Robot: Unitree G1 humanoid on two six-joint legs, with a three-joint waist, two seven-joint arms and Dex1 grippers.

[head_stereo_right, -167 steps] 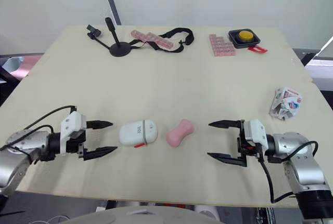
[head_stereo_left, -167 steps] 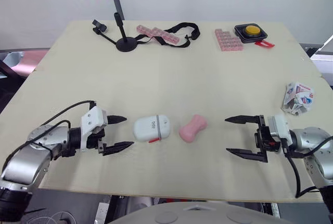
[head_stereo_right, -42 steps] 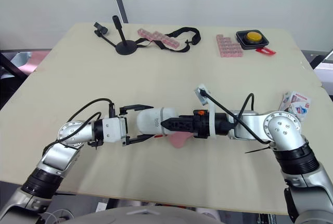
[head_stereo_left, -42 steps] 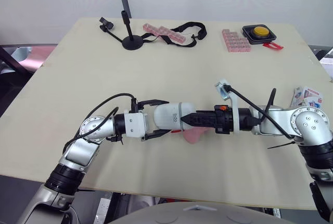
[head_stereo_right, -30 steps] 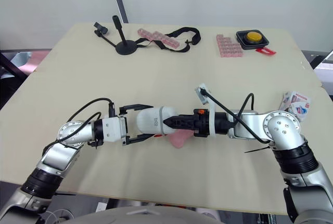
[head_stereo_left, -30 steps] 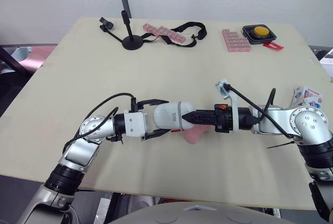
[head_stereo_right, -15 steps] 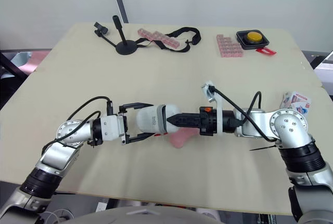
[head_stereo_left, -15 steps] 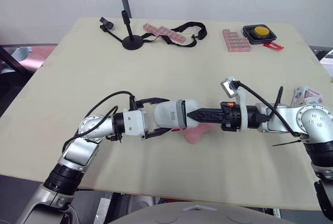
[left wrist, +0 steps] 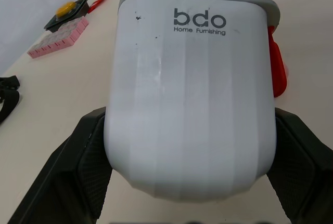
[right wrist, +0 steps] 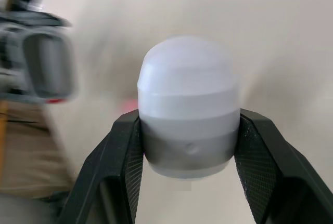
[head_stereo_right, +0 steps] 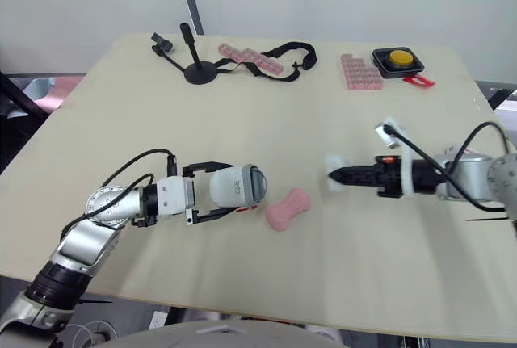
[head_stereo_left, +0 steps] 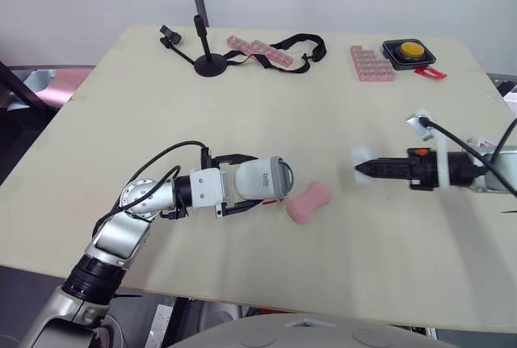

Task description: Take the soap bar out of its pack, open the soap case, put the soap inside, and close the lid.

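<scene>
Left claw [head_stereo_left: 241, 183] clamped on the white case body [head_stereo_left: 262, 178], whose open mouth faces the pink soap [head_stereo_left: 309, 203]. Soap lies bare on the bench [head_stereo_left: 323, 106], just beside the case. Right claw [head_stereo_right: 335, 174] pinches the lid [right wrist: 187, 104], well apart from the case. Risk, my read: the 2 claws are full, so 1 must let go before I can take the soap. A careless lid release could send it rolling or knock the soap.

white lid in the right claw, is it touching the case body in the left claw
Apart. Left eye view: the white rounded plastic lid in the right claw sits clear of the white plastic case body in the left claw.
</scene>
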